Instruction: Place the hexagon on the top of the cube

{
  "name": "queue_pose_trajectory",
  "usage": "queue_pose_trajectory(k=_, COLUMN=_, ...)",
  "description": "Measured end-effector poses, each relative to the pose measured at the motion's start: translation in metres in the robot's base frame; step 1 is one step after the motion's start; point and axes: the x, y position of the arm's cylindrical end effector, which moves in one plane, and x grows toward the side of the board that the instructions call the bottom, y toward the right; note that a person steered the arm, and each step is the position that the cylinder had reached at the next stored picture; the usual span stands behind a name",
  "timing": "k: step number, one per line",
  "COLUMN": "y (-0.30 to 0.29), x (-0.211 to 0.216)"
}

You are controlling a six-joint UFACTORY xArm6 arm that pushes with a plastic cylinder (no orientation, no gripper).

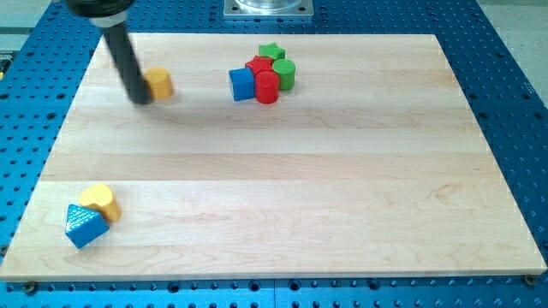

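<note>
We see our tip (139, 98) low on the wooden desk (274, 197), near the view's top left, pressed against the left side of the yellow hexagon (159, 83). The dark rod rises from there up and to the view's left, out of the frame. We carry no gripper, so nothing is clasped; the tip only touches the hexagon from the side.

The blue cube (242, 84) sits well to the view's right of the hexagon, at the left edge of a tight cluster near the top middle. Touching the cube on its right is a red cylinder (267, 87). Behind it lies a second red block (259, 66) whose shape we cannot make out, with a green cylinder (284, 74) to the right and a green star (272, 52) at the back.

Far away, at the bottom left, a yellow heart-like block (100, 201) leans against a blue triangular block (85, 225).
</note>
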Motion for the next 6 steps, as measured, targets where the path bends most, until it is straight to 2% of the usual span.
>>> queue_pose_trajectory(k=1, y=-0.008, x=-0.008)
queue_pose_trajectory(k=2, y=-0.042, x=-0.021)
queue_pose_trajectory(k=3, y=0.018, x=-0.040)
queue_pose_trajectory(k=4, y=0.065, x=-0.041)
queue_pose_trajectory(k=6, y=0.076, x=-0.041)
